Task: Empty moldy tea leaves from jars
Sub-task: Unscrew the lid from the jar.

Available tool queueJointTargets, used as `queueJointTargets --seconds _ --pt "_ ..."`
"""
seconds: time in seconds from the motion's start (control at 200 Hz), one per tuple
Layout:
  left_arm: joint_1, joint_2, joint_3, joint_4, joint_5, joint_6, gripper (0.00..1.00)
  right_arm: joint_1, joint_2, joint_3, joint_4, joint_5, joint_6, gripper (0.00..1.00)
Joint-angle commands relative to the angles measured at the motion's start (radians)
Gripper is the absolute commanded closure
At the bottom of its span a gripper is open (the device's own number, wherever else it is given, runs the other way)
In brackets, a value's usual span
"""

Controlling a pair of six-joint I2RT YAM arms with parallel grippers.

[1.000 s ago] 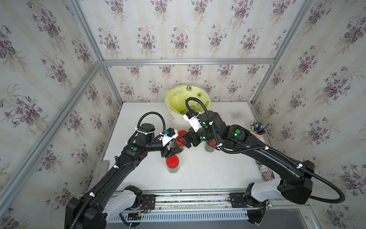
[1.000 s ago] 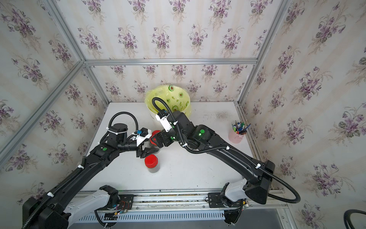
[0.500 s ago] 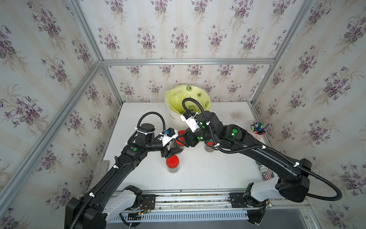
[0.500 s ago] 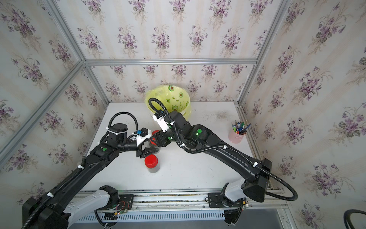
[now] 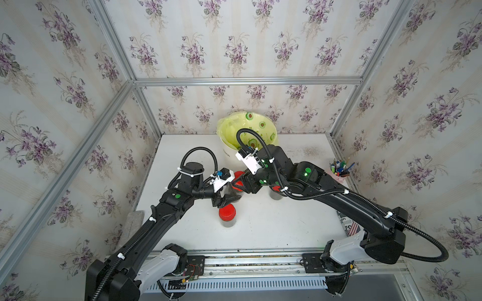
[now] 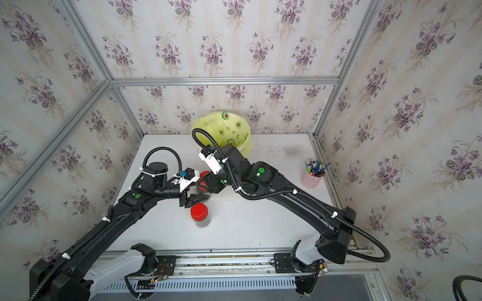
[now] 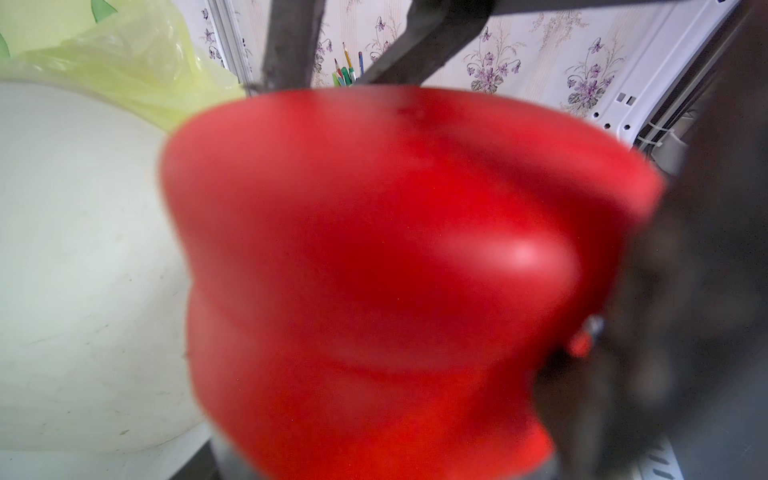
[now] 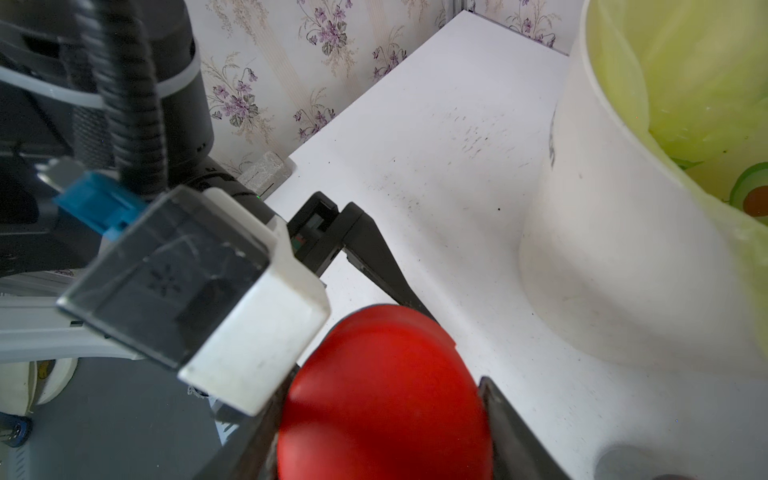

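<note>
In both top views my left gripper (image 5: 229,200) (image 6: 197,201) is shut on the body of a clear jar (image 5: 233,193) (image 6: 203,194) at mid-table. Dark moldy tea leaves show through its wall. My right gripper (image 5: 238,179) (image 6: 203,182) reaches in from the right, its jaws closed on this jar's red cap (image 8: 386,395), one finger on each side. That cap (image 7: 395,270) fills the left wrist view, so the left fingers are hidden there. A second capped jar (image 5: 227,212) (image 6: 199,212) stands just in front. A third jar (image 5: 276,195) sits partly under the right arm.
The cream bin (image 5: 229,154) (image 8: 623,249) with its yellow avocado-print bag (image 6: 221,125) stands at the back, just behind the grippers. A pink pen cup (image 5: 339,173) (image 6: 311,180) is at the right edge. A grey block (image 5: 134,219) lies by the left wall.
My right gripper has shifted slightly left over the held jar, and its jaws have narrowed onto the red cap. The left arm and the standing jar have not moved.
</note>
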State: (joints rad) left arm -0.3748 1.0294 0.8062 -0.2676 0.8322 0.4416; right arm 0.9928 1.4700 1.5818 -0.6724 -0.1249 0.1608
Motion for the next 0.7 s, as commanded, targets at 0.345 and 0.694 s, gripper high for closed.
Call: queueJointTargets --seconds 0.345,0.694 --pt "-0.001 -0.003 0.006 0.014 0.033 0.005 0.54 -0.042 -0.037 -0.018 0.076 -0.168 -0.228 0.59" --pt "-0.001 -0.005 0.005 0.013 0.049 0.003 0.55 -0.087 -0.048 -0.048 0.123 -0.339 -0.444 0.58"
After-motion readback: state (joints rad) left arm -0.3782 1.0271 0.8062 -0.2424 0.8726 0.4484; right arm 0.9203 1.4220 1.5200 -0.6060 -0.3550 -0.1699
